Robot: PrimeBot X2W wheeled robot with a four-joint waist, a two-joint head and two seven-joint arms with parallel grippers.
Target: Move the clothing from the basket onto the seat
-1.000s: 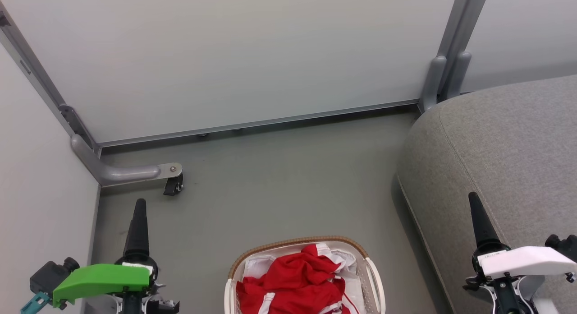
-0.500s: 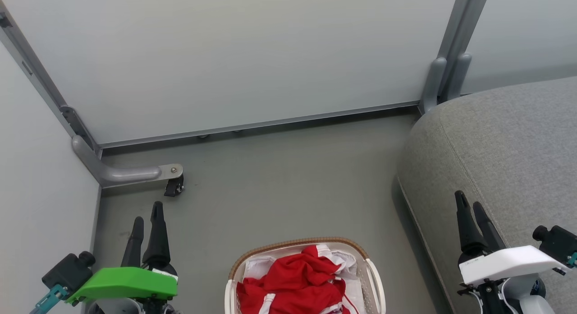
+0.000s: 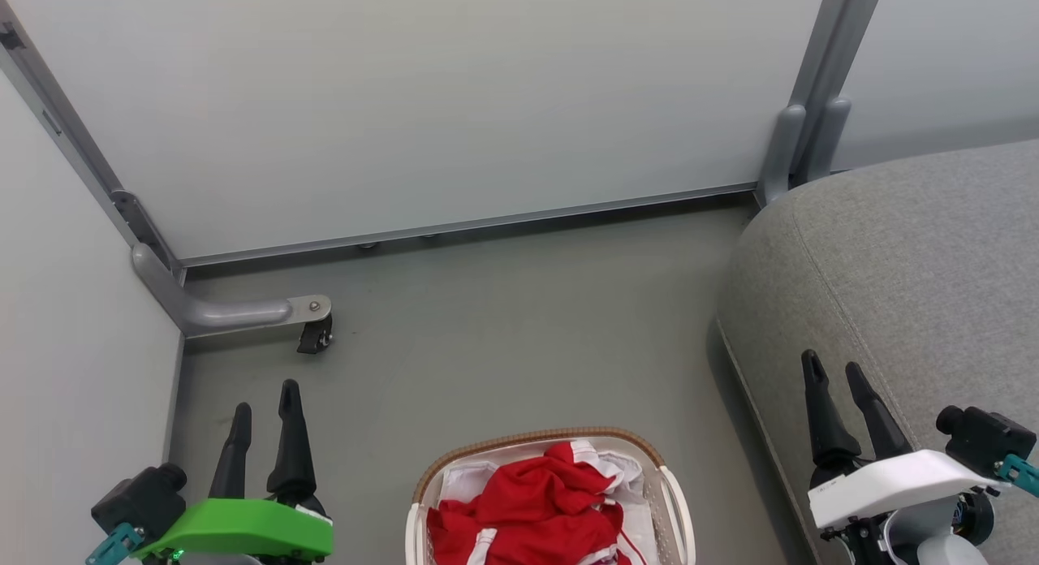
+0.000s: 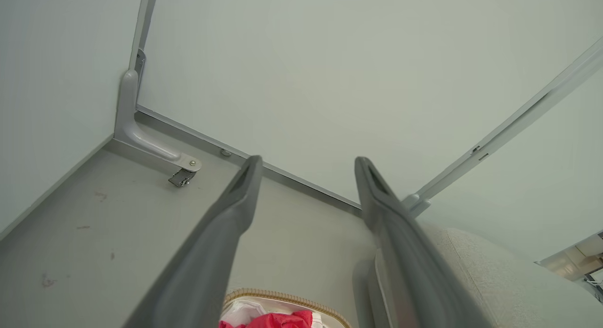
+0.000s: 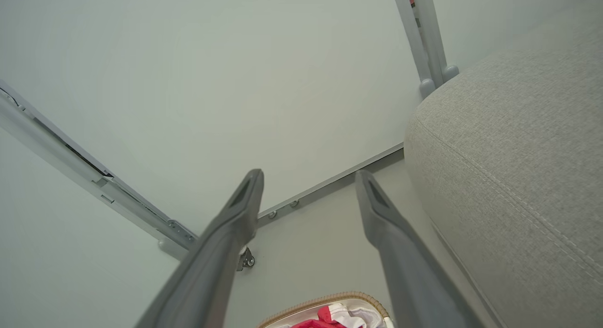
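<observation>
Red clothing (image 3: 528,508) with white trim lies bunched in the white basket (image 3: 678,500), which stands on the floor at the bottom middle of the head view. A brown woven rim tops the basket. The grey seat (image 3: 909,256) fills the right side. My left gripper (image 3: 265,396) is open at the lower left, well left of the basket. Over the seat's front edge, right of the basket, my right gripper (image 3: 834,366) is open. Both wrist views catch the clothing (image 4: 278,320) (image 5: 325,318) between empty fingers, plus the seat (image 4: 494,276) (image 5: 518,144).
Pale partition panels (image 3: 422,102) wall the floor behind and to the left. A grey support foot with a small castor (image 3: 312,335) juts onto the floor at the left. Grey posts (image 3: 799,135) stand by the seat's far corner.
Both wrists have rolled, so two spread fingers show on each gripper where one showed a second ago. Both grippers have drawn slightly lower in the head view. Basket and clothing lie as before.
</observation>
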